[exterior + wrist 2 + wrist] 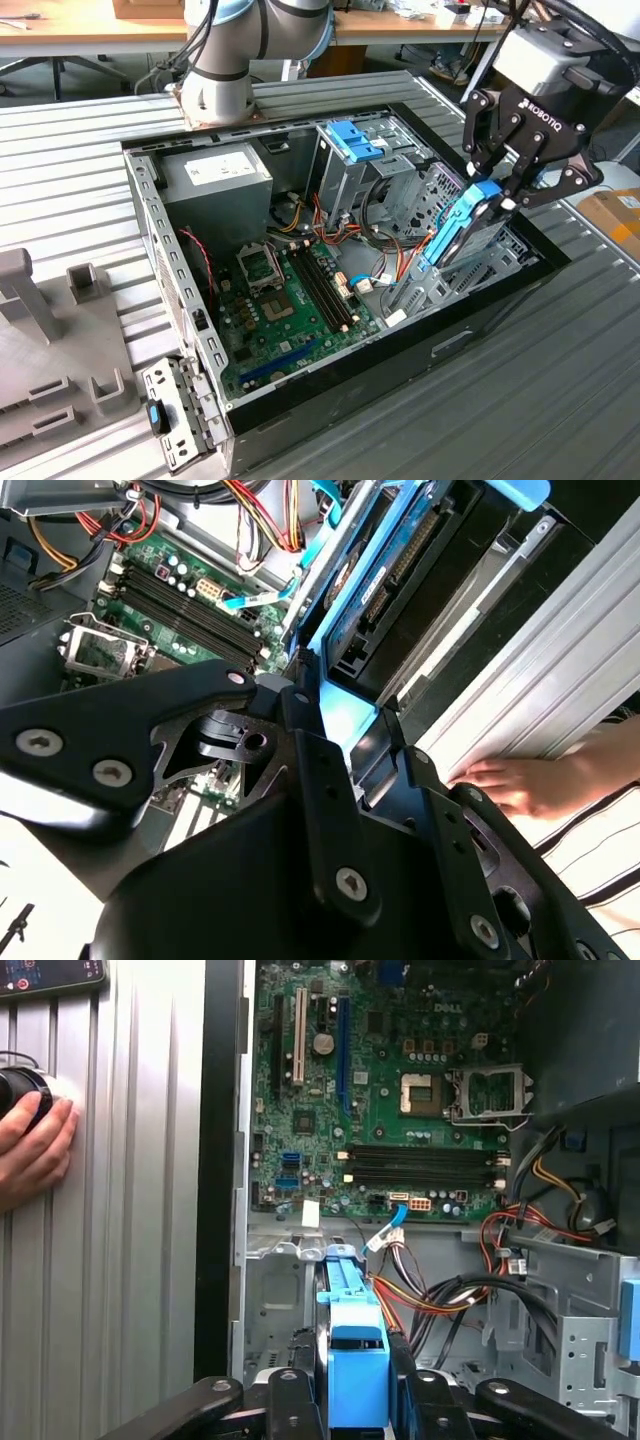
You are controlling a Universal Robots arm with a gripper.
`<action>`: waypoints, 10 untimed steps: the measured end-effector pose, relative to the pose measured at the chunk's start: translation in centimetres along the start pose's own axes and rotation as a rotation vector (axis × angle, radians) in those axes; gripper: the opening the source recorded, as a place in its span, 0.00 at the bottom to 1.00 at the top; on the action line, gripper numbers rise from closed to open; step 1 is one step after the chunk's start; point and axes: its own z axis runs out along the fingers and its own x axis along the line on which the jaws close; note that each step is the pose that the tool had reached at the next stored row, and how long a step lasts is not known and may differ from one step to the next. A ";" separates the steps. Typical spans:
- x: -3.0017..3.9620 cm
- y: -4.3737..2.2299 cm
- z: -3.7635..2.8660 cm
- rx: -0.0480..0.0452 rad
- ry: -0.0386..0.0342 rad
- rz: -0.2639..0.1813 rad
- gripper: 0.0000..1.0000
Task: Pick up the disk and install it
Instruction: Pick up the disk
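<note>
Case: the open computer case [165, 260] lies on the ribbed table [580, 400], mid-frame in the exterior view, with the motherboard [290, 320] exposed at lower left of its interior.
Cage: the tall silver cage [345, 180] stands at upper centre of the frame, well apart from the claw.
Disk: the disk [462, 225] stands on edge at right of centre, inside the case near its right-hand wall. Both wrist views show its blue frame [355, 1360].
Claw: the claw [497, 195] is clamped on the upper blue end tab of the disk, with one finger on each side.
Axis: the long axis of the disk slopes from the claw down toward the lower left of the frame, into the drive bay [495, 265].
Hand: a person's hand [510, 785] rests on the table beside the case and is not touching the disk.
Hidden: bay metal and cables cover the lower end of the disk, so it cannot be determined whether its rails sit in the bay guides.
</note>
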 end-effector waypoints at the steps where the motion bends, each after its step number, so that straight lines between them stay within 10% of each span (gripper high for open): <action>1: 0.00 0.00 0.39 0.0001 0.0003 0.000 0.36; 10: 0.00 0.00 1.20 0.0000 0.0001 0.000 0.44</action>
